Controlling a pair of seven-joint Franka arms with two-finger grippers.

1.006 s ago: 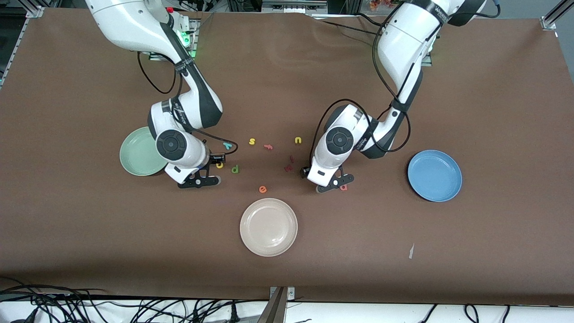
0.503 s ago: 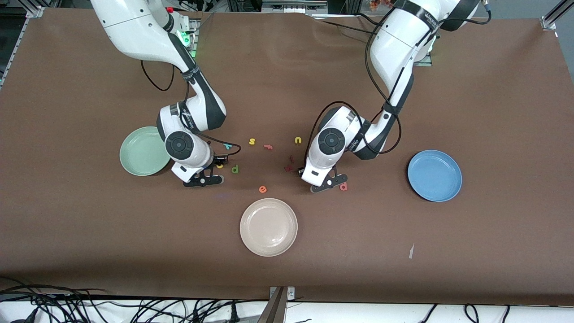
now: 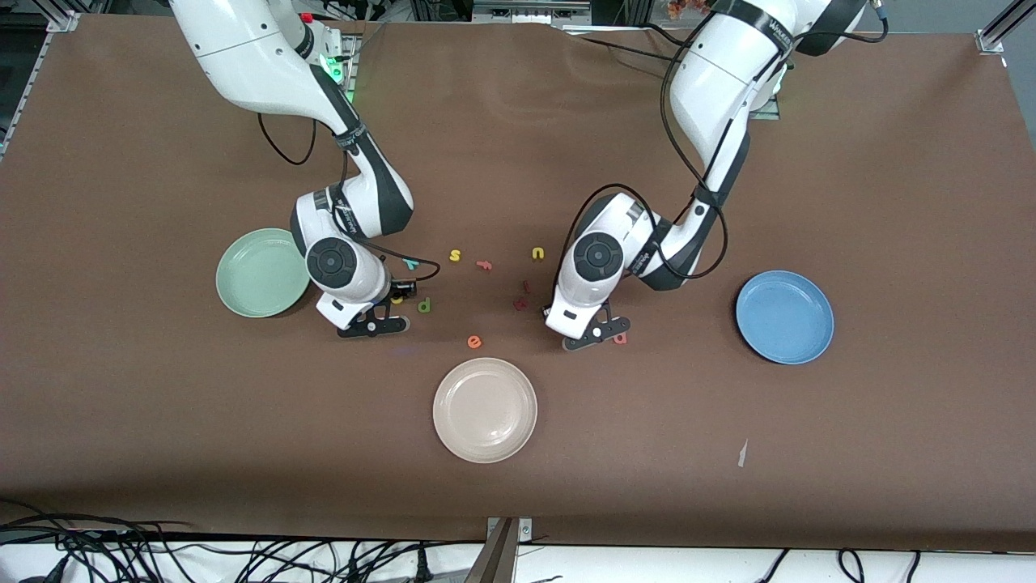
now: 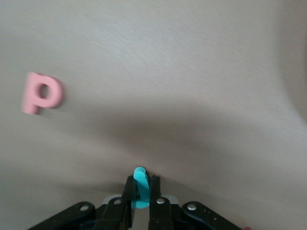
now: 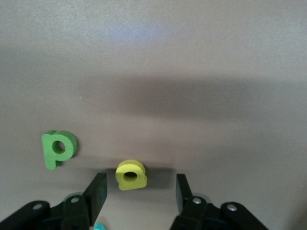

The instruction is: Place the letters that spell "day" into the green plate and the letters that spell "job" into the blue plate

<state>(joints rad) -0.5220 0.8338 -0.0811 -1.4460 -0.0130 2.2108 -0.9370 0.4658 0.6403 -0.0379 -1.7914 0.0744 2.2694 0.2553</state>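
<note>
Teal foam, the hook-shaped "j" (image 4: 139,187), stands pinched upright in the clenched jaws of the left gripper (image 4: 142,186), just above the brown surface (image 3: 890,162) and a little toward the left arm's end from the cream-white plate (image 3: 485,410). The salmon "d" (image 3: 620,338) lies flat close by it, untouched. The blue plate (image 3: 784,317) sits well toward the left arm's end from the cream-white plate and holds nothing. Toward the right arm's end from the cream-white plate, the right gripper (image 5: 140,184) is low over the surface with its jaws released, one on each side of the yellow "a" (image 5: 130,174), which lies flat and touches neither. The dark green "d" (image 5: 58,148) lies just beside the "a", outside the jaws, and the teal "y" (image 3: 411,262) lies farther from the camera, partly under a black cable. The green plate (image 3: 261,273) sits near that arm's wrist, with nothing in it. Farther from the camera than the cream-white plate lie the orange "e" (image 3: 474,342), two dark red pieces (image 3: 520,304), the salmon "f" (image 3: 484,264), the yellow "s" (image 3: 455,256) and the yellow "u" (image 3: 538,253). A small grey scrap (image 3: 742,453) lies nearer the camera, toward the left arm's end. Black cables (image 3: 162,551) tangle along the pale edge below the surface, and metal frame rails (image 3: 999,28) show at its corners.
</note>
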